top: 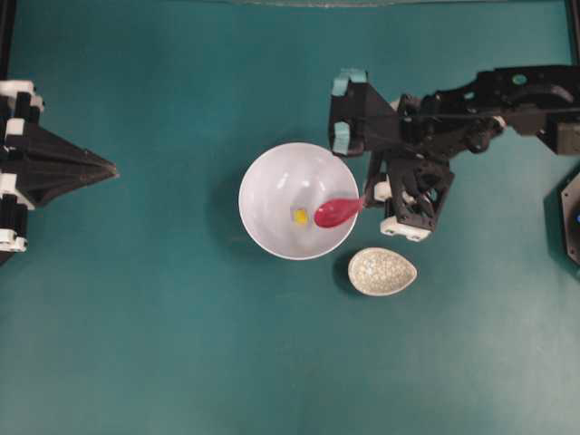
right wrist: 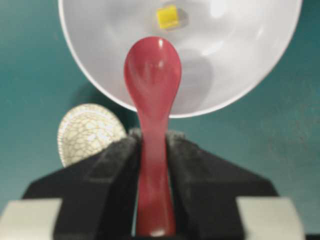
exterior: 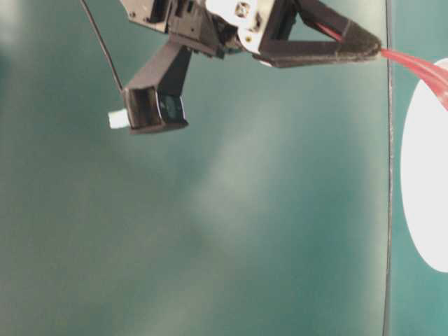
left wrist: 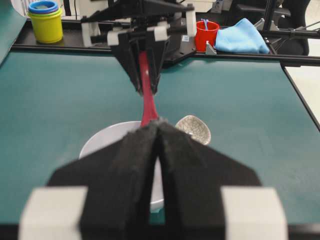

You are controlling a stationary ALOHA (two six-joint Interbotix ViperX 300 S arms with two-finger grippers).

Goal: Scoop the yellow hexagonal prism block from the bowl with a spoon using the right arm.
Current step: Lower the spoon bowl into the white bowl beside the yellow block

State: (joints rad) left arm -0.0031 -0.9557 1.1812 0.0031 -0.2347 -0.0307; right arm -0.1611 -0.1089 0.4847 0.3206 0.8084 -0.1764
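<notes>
The white bowl (top: 258, 177) stands mid-table with the tiny yellow hexagonal prism block (top: 299, 216) on its floor. My right gripper (top: 367, 200) is shut on the handle of the pink-red spoon (top: 337, 212), whose head hangs inside the bowl's right side, just right of the block and apart from it. In the right wrist view the spoon (right wrist: 152, 75) runs out from between the pads of the gripper (right wrist: 152, 137) towards the block (right wrist: 167, 17), over the bowl (right wrist: 240, 60). My left gripper (top: 113, 169) rests shut at the far left, holding nothing.
A small speckled oval dish (top: 381, 271) sits just below and right of the bowl, close under the right arm. Beyond the table's far edge, the left wrist view shows stacked yellow cups (left wrist: 46, 21), a red cup (left wrist: 207, 32) and a blue cloth (left wrist: 241, 42).
</notes>
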